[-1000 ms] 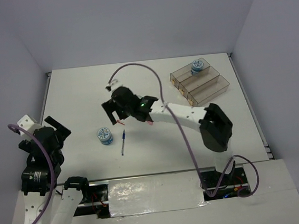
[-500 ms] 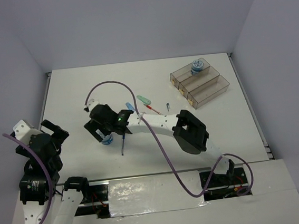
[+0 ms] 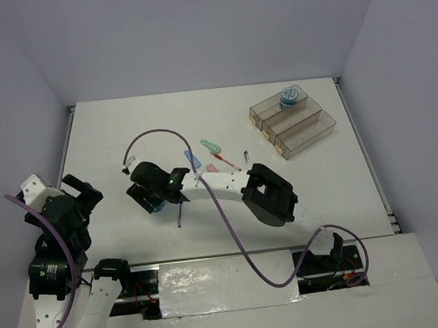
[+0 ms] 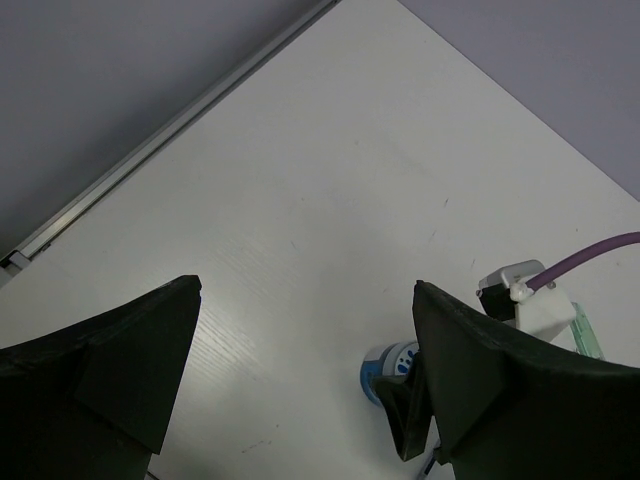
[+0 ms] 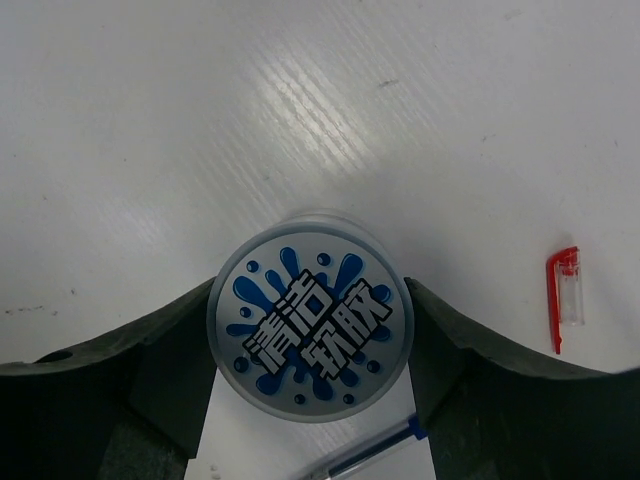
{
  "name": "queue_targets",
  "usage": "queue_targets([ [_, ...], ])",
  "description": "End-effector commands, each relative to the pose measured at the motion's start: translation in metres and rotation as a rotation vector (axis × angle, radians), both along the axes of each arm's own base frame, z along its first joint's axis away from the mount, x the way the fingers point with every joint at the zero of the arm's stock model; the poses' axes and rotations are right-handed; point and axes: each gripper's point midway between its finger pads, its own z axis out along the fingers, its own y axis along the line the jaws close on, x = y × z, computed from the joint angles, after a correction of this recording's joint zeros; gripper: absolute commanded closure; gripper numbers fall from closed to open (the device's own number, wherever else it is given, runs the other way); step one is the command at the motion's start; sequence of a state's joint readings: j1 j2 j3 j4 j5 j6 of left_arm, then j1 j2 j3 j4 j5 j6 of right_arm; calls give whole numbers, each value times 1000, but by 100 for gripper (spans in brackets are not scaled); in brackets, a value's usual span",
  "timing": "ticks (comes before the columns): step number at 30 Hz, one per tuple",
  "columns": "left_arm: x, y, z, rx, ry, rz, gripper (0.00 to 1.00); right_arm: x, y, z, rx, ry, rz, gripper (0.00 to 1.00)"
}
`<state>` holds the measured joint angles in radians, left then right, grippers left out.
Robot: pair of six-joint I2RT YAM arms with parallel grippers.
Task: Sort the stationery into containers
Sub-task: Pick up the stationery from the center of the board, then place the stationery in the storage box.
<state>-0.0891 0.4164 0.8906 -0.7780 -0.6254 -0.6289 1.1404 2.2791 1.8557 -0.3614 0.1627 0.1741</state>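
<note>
Top view: the right gripper [image 3: 151,198] sits low over the round blue-and-white tub of cleaning gel on the white table [image 3: 123,134], left of centre and well apart from the three clear brown-tinted plastic bins [image 3: 301,129] at the far right. The left gripper [image 3: 80,193] hangs off to the side.

Left wrist view: its jaws stand wide apart with nothing between them.

Right wrist view: the black fingers [image 5: 170,370] meet the tub's rim on both sides, clamped across its width. The tub looks light and rigid, but its smooth curved wall may slip, so a grip straight across the diameter seems best.
</note>
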Motion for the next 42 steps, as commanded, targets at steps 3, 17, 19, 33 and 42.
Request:
queue_targets([
  [3,6,-3,15,12,-54,-28,1,-7,19,51,150,-77,55,100],
  [17,19,-18,13,22,-50,-131,1,83,-117,238,394,-281,-202,100],
  [19,25,-27,10,24,-33,-179,1,142,-190,243,301,-345,-438,100],
  [33,43,-50,2,26,5,-319,1,321,-380,199,131,-451,-830,100],
  [42,47,-56,0,26,16,-352,1,342,-403,142,45,-391,-886,100],
])
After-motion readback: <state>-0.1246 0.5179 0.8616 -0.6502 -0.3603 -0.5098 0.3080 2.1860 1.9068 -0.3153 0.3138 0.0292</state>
